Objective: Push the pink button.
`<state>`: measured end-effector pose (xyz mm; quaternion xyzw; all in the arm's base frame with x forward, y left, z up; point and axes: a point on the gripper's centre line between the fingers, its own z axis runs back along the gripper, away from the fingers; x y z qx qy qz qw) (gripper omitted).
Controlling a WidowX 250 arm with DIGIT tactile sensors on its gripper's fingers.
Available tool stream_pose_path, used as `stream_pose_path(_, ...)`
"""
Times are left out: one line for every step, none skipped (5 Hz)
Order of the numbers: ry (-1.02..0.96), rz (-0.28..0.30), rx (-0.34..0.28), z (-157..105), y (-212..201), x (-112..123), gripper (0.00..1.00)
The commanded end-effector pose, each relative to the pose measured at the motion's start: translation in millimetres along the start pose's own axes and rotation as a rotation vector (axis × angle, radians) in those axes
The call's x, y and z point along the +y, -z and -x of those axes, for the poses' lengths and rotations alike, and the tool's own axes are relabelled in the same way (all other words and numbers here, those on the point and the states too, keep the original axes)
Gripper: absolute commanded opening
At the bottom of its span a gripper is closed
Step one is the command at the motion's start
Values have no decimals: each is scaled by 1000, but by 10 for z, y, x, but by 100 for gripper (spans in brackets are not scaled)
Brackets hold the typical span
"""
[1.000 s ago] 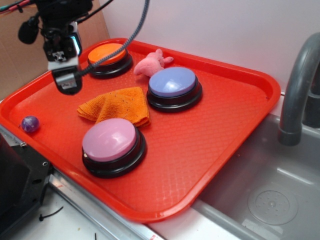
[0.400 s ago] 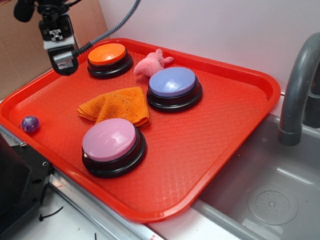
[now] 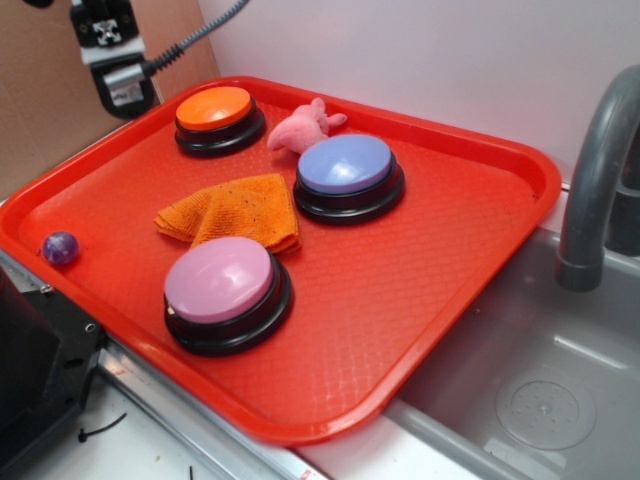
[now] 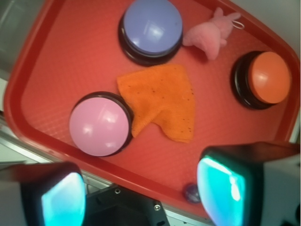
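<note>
The pink button (image 3: 218,278) with its pale pink dome and black base sits near the front edge of the red tray (image 3: 430,250). My gripper (image 3: 120,90) hangs high over the tray's far left corner, well away from the button and to the left of an orange button (image 3: 214,107). From the wrist view the pink button (image 4: 99,125) lies below and ahead, left of centre on the tray (image 4: 70,56). In that view the gripper (image 4: 146,197) is open, its fingers spread wide with nothing between them.
A lavender-blue button (image 3: 346,164), a pink plush toy (image 3: 303,128) and a folded orange cloth (image 3: 235,212) share the tray. A small purple ball (image 3: 60,247) lies at its left edge. A grey faucet (image 3: 600,170) and sink (image 3: 520,390) are on the right.
The gripper has risen and drawn back toward the upper left, away from the tray surface. Nothing on the tray has moved.
</note>
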<state>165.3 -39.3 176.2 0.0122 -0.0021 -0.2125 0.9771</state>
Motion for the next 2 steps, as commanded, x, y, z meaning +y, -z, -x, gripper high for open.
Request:
stream_pose_path(-41, 7, -94, 39, -259, -10, 100)
stream_pose_path(-7, -32, -139, 116, -351, 17, 100)
